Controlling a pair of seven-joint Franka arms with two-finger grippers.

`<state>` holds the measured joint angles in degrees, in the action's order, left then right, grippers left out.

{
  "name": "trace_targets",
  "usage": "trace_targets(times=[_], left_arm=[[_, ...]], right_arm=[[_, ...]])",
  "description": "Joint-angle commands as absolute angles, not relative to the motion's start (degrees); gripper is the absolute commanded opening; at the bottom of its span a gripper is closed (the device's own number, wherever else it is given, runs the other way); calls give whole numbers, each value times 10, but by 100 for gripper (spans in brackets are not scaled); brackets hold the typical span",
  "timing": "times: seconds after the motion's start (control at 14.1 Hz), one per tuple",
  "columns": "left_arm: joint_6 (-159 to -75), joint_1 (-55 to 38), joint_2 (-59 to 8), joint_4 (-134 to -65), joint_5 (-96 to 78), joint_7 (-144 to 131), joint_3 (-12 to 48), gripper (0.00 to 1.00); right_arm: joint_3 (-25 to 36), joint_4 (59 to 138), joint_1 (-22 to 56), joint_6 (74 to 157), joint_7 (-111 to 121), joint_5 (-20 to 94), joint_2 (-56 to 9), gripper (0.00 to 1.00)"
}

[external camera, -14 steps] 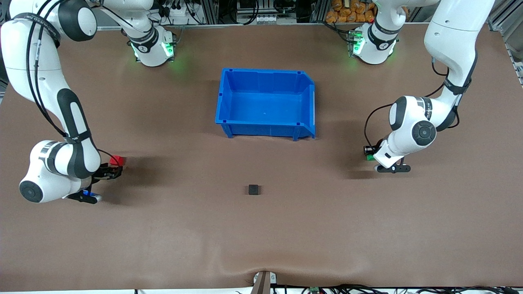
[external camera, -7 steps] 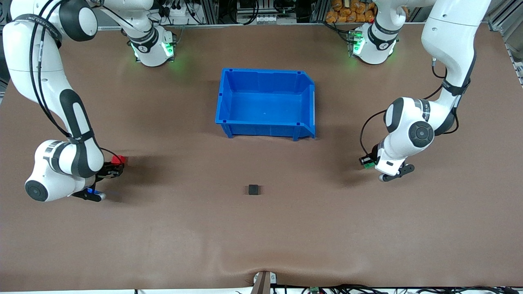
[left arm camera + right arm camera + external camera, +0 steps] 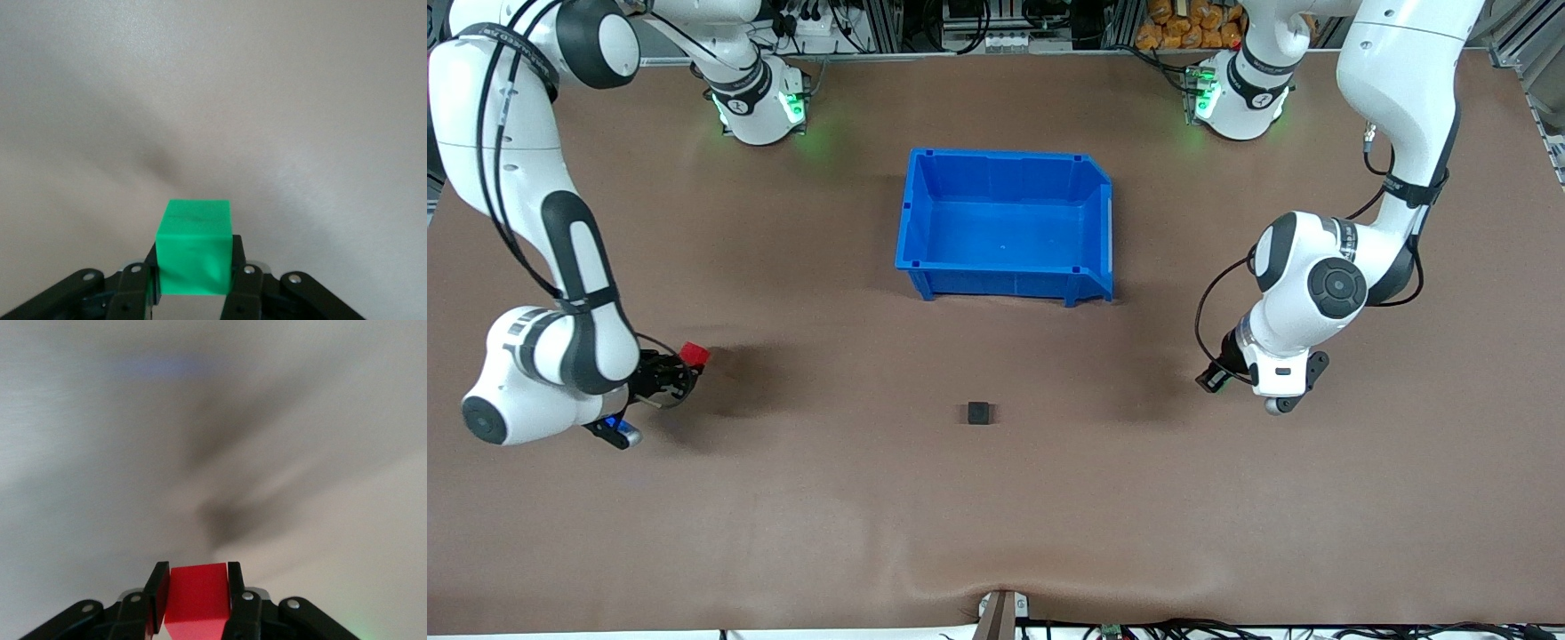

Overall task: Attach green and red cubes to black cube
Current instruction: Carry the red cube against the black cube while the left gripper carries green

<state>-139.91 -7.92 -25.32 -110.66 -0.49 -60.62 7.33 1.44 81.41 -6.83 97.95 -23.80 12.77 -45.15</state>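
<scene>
Green cube (image 3: 194,247) clamped, left jaws | red cube (image 3: 197,593) clamped, right jaws | black cube (image 3: 978,412) between

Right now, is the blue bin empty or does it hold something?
Empty. The front view shows only the bare blue floor inside the blue bin; the black cube lies on the table, nearer the camera.
</scene>
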Motion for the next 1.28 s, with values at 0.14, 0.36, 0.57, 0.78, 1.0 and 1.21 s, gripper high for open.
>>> trace_targets(times=[0.14,0.36,0.57,0.78,1.0,1.21], left_arm=[[-1387,-85,-287,-1042,-14,-734,80,0],[-1387,-92,-312,-998,-14,-830,80,0],[-1387,-102,-344,-952,-13,-916,80,0],[-1387,-103,-349,-934,-14,-978,79,0],[-1387,-98,-351,-928,-14,-1014,78,0],[-1382,-100,-353,-928,-23,-1021,79,0]], right_arm=[[13,762,2,975,-519,261,-448,0],[10,758,72,1095,-686,318,-452,0],[10,759,144,1234,-826,346,-475,0],[10,759,185,1310,-874,347,-506,0],[10,759,235,1369,-924,347,-526,0],[9,760,257,1375,-954,347,-528,0]])
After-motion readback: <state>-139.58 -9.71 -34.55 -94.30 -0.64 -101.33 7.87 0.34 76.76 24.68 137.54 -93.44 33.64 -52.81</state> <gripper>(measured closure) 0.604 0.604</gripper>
